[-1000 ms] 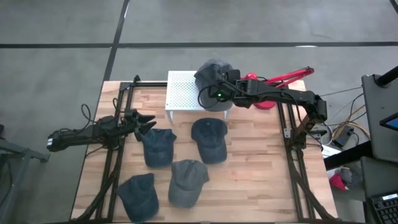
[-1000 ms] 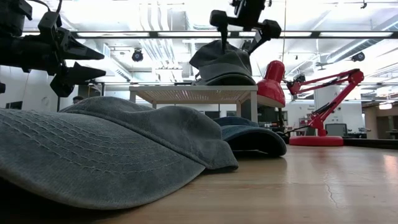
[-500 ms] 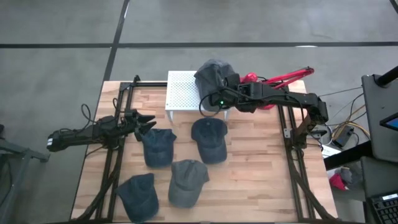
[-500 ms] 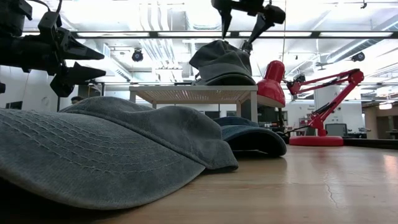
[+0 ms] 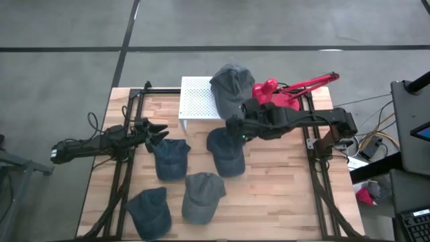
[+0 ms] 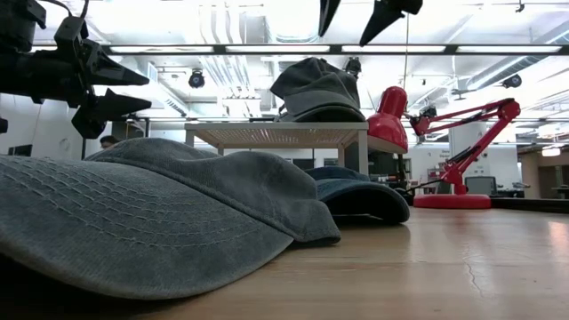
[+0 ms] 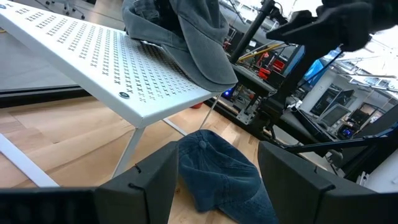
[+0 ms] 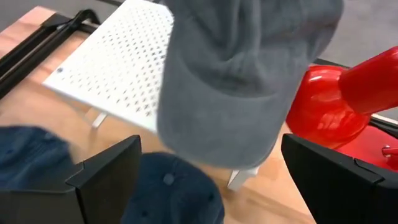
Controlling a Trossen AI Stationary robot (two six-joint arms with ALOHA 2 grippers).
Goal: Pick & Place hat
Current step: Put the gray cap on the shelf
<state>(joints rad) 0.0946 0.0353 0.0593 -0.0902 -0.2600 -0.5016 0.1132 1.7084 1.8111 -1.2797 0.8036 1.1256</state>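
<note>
A grey hat (image 5: 232, 82) sits on the white perforated stand (image 5: 198, 97), its brim (image 8: 217, 134) hanging over the stand's near edge. My right gripper (image 5: 236, 128) is open and empty, high above the table (image 6: 356, 11), just near of the stand and over a blue hat (image 5: 226, 151). In the right wrist view its fingers (image 8: 106, 174) frame the grey hat (image 8: 242, 68). My left gripper (image 5: 158, 132) waits open at the table's left, pointing at the stand (image 7: 106, 62) and the blue hat (image 7: 224, 174).
More hats lie on the wooden table: a blue one (image 5: 170, 159) by the left gripper, a grey one (image 5: 203, 195) and a blue one (image 5: 149, 208) near the near edge. A red desk lamp (image 5: 282, 94) stands right of the stand. Black frame rails run along both sides.
My right gripper has drawn back from the grey hat on the stand toward the table's near edge, ending over the blue hat. The grey hat has stayed in place on the stand.
</note>
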